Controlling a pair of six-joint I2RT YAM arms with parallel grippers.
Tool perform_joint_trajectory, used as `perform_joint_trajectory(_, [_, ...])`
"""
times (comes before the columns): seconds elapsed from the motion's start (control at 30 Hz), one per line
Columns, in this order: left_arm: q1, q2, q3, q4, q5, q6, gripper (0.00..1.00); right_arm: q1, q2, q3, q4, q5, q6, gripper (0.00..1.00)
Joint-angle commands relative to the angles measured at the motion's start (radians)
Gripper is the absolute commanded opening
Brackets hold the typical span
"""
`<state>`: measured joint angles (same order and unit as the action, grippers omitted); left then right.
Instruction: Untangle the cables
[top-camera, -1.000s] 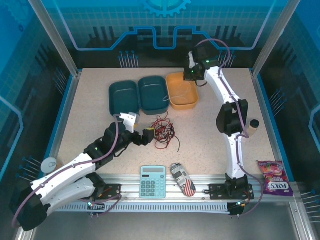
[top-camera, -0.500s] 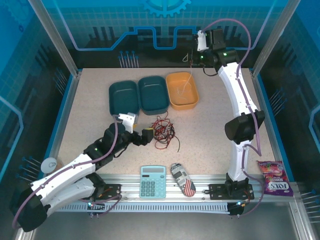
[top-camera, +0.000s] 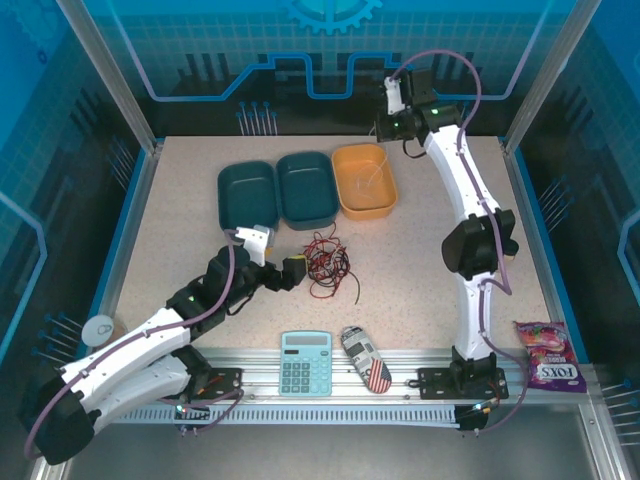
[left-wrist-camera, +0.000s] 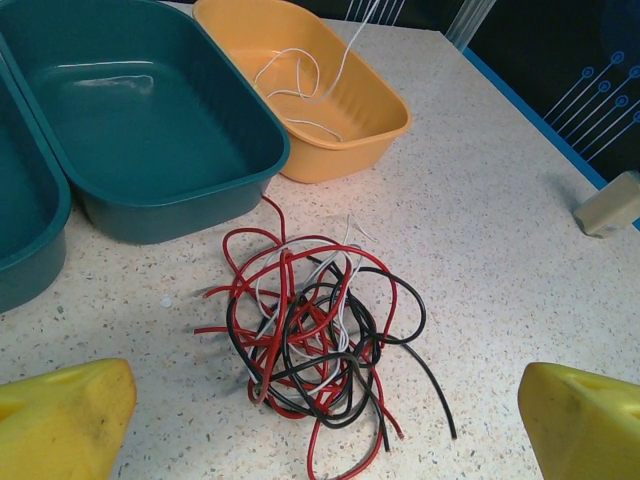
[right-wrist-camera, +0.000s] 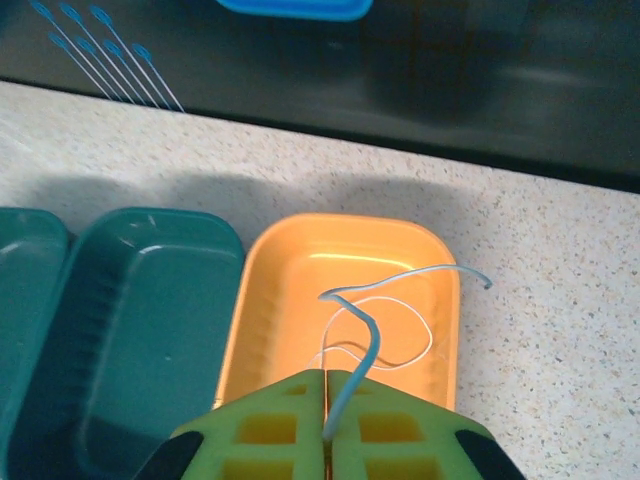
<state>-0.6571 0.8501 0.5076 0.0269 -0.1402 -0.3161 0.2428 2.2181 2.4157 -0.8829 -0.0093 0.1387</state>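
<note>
A tangle of red, black and pale cables (top-camera: 325, 265) lies on the table in front of the teal tubs, seen close up in the left wrist view (left-wrist-camera: 310, 330). My left gripper (top-camera: 297, 270) hovers just left of the tangle, its yellow jaws wide open (left-wrist-camera: 320, 425) on either side of it, touching nothing. My right gripper (top-camera: 385, 125) hovers above the back of the orange tub (top-camera: 345, 205), shut (right-wrist-camera: 327, 385) on one pale cable (right-wrist-camera: 370, 335). The rest of that pale cable lies looped in the orange tub (right-wrist-camera: 255, 310).
Two teal tubs (top-camera: 247, 195) (top-camera: 306, 185) stand left of the orange one. A calculator (top-camera: 305, 362), a flag-patterned case (top-camera: 366, 358) and a sweets packet (top-camera: 547, 352) lie along the front edge. A small bottle (top-camera: 508, 250) stands by the right arm.
My right gripper lifted from the orange tub with the pale cable, swung up and back, then dropped a little. The left arm and the tangle stayed still.
</note>
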Motion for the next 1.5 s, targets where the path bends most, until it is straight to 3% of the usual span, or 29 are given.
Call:
perform_joint_trajectory(0.0, [0.008, -0.024, -0.007, -0.017, -0.025, -0.013, 0.99, 0.007, 0.049, -0.004, -0.023, 0.03, -0.058, 0.08])
perform_joint_trajectory(0.33, [0.011, -0.024, -0.015, -0.014, -0.032, -0.021, 0.99, 0.044, 0.153, -0.013, -0.027, -0.075, -0.031, 0.14])
perform_joint_trajectory(0.67, [0.011, -0.04, -0.018, -0.035, -0.035, -0.026, 0.99, 0.062, 0.166, -0.018, -0.053, -0.07, 0.001, 0.24])
perform_joint_trajectory(0.9, [0.011, -0.038, -0.021, -0.038, -0.039, -0.051, 0.99, 0.089, -0.012, -0.186, -0.05, 0.023, 0.055, 0.34])
perform_joint_trajectory(1.23, [0.011, 0.027, 0.015, -0.055, -0.055, -0.082, 0.99, 0.187, -0.379, -0.69, 0.073, 0.159, 0.192, 0.43])
perform_joint_trajectory(1.47, [0.014, 0.093, 0.034, -0.057, -0.066, -0.14, 0.99, 0.26, -0.59, -0.998, 0.168, 0.214, 0.277, 0.62])
